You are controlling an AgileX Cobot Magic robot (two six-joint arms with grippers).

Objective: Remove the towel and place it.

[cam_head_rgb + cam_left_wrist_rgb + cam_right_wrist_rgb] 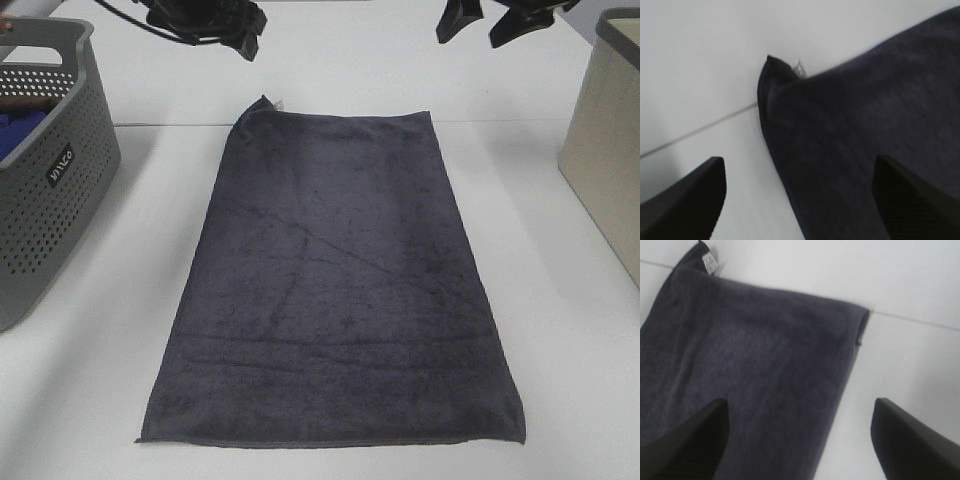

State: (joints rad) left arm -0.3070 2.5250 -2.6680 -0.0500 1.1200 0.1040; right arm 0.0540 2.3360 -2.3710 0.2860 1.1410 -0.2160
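Exterior high view shows the charcoal towel (335, 285) spread flat on the white table (560, 330), between the grey perforated basket (50, 170) and the beige bin (605, 140). My left gripper (797, 200) and right gripper (800, 440) hang above the towel's far corners, jaws spread apart, gripping nothing. Its white tag (800, 69) sticks out at the left far corner.

left gripper (797, 200): far left, raised, jaws spread, holding nothing
right gripper (800, 440): far right, raised, jaws spread, holding nothing
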